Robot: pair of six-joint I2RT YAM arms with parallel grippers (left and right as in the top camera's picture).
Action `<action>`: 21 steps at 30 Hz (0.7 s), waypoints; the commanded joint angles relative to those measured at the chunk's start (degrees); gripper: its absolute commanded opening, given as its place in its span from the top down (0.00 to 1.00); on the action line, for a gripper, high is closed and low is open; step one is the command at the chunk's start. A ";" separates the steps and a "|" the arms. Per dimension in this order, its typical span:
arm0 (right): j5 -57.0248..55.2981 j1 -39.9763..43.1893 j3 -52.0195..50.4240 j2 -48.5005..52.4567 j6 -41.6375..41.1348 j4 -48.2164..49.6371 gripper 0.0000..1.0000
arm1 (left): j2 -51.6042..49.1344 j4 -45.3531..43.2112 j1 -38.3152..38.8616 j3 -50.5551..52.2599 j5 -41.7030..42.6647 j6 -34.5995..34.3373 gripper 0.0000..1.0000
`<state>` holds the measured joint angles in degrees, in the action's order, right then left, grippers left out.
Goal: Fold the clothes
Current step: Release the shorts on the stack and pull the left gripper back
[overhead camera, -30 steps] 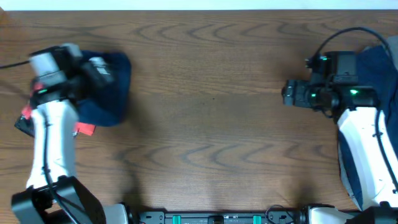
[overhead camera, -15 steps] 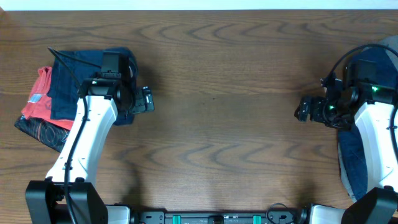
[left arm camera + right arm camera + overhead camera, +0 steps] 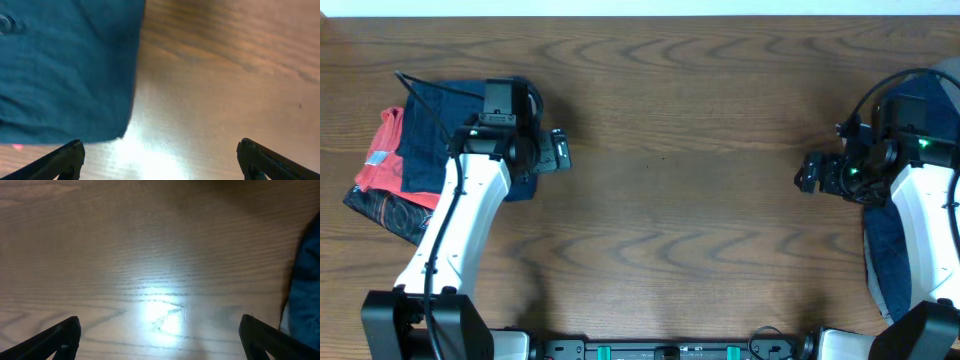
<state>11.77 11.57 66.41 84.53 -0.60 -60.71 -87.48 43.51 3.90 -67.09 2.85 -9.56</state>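
**Left edge of the surface (image 3: 670, 230):** a stack of garments. The navy shorts (image 3: 425, 140) lie folded on top, over a red-orange T-shirt (image 3: 378, 165) and a black garment (image 3: 382, 208) with orange print. This item is judged done.

**Left claw (image 3: 560, 152):** just beside the stack's right side, fingers wide apart, holding nothing. The wrist view shows the shorts' corner lying flat on the wood.

**Right claw (image 3: 808, 172):** near the right edge, fingers apart, empty over bare wood.

**Right edge:** more navy clothes (image 3: 878, 262) lie loose and partly hidden under the right arm. They look unfolded, so I judge them still to do: fetch, spread, fold, stack.
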 commanded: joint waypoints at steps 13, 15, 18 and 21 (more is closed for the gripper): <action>-3.04 1.92 -3.13 -24.79 -1.46 2.89 0.01 | 26.27 13.20 0.26 6.19 0.33 -1.29 0.02; -3.85 1.90 -6.23 -30.40 -1.49 4.66 0.01 | 31.54 11.41 0.26 9.66 0.35 -1.27 0.02; -4.31 1.90 -12.24 -41.11 -1.97 6.86 0.01 | 42.27 8.17 0.37 16.94 0.37 -1.53 0.02; -5.53 1.90 -17.29 -51.32 -4.31 6.49 0.01 | 52.59 6.84 0.37 22.86 0.37 -5.22 0.02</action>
<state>8.19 13.06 53.08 40.05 -2.37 -54.02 -42.15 50.92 4.19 -48.49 3.49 -11.42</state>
